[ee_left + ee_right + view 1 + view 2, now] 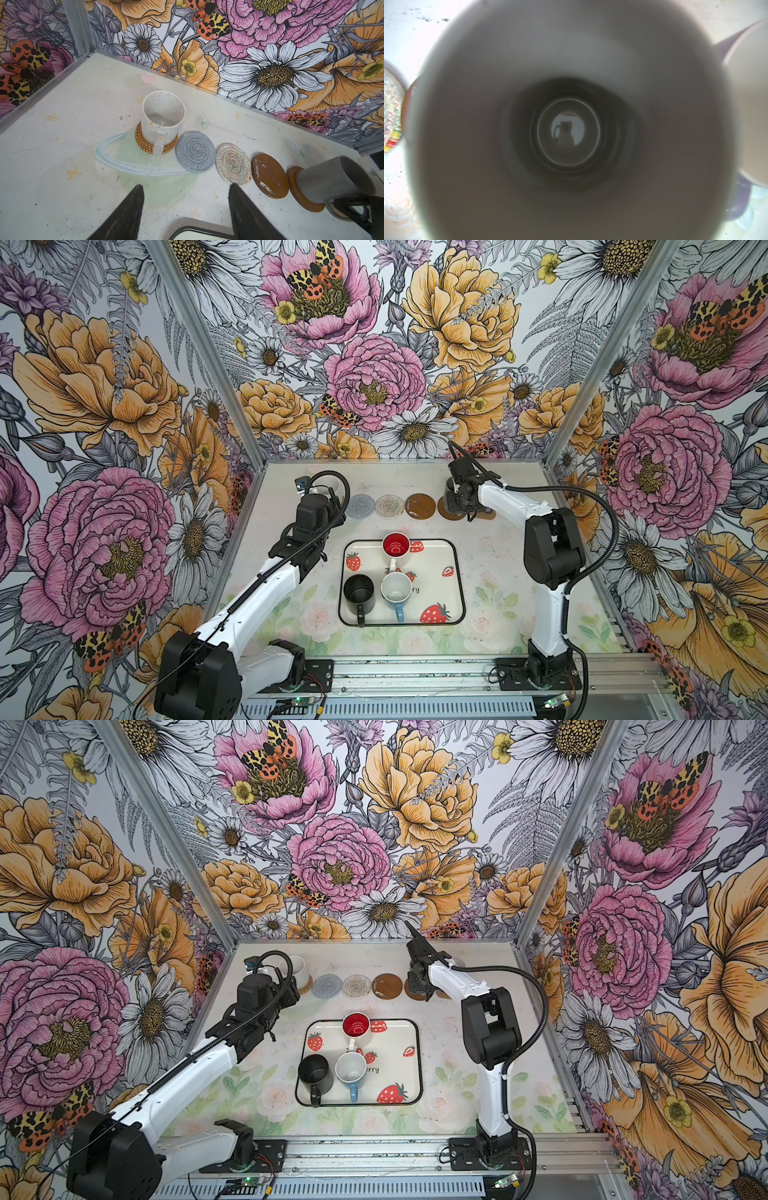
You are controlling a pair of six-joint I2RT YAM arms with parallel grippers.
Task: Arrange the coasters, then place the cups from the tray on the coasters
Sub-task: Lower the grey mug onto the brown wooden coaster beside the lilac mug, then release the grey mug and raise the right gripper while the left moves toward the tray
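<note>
Left fingers [124,212] spread, right fingers [349,201] clamped, arms extended

Woven rattan coaster [139,138] rough; grey mug [324,182] glossy ceramic; tray [436,556] smooth.

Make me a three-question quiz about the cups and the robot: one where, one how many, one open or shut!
1. Mugs on the tray: A two, B six, C three.
2. The white speckled mug stands: A on the tray, B on the rattan coaster, C on another mug.
3. The left tool is: A open, empty, B shut on a mug, C holding a coaster.
C: red-inside mug, black mug and light blue mug stand there. B: rattan rings its base. A: its jaws stand apart, nothing between.
</note>
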